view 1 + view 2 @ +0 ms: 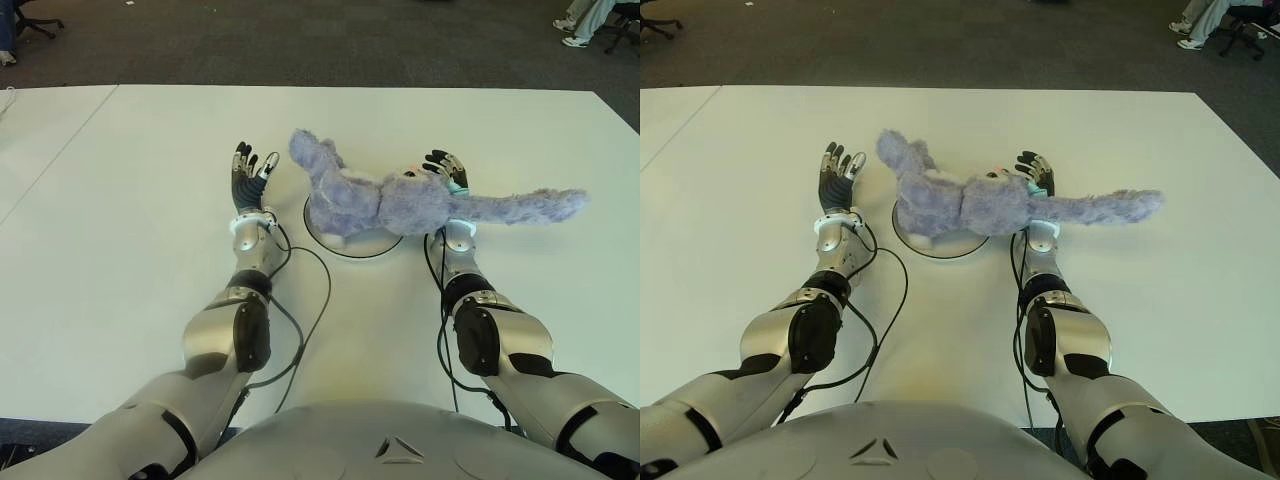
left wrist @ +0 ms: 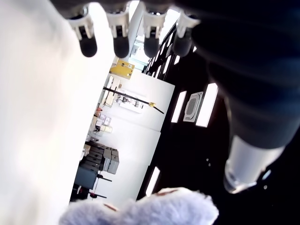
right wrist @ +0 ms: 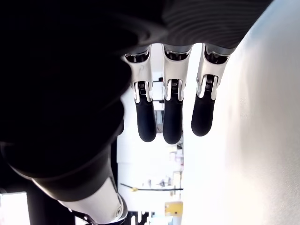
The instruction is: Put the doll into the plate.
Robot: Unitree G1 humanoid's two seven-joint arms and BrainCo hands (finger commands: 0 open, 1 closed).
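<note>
We found our left hand [image 1: 248, 178] lying palm inward just left of the plate [image 1: 318, 232], fingers [image 1: 242, 155] straight, spread and holding nothing; its wrist view showed the fingertips stretched out along the worktop [image 1: 120, 220] with a tuft of purple fur off to one side. Its forearm ran back from the plate toward our chest, with a black cable [image 1: 310, 300] looping beside it.

Our right hand [image 1: 443, 170] lay on the plate's right side, also palm inward with the fingers extended and loose, gripping nothing. The doll's long ear crossed over the wrist, so part of the hand was hidden.

The doll [image 1: 400, 203], a fluffy purple plush, lay on its side across the plate, which was a white disc with a dark rim. Its body covered most of the dish, one limb pointed up and away past the far-left rim, and the ear reached well out to the right of the plate.

Beyond the worktop's far edge we saw dark carpet, chair wheels and a person's shoes [image 1: 572, 30].
</note>
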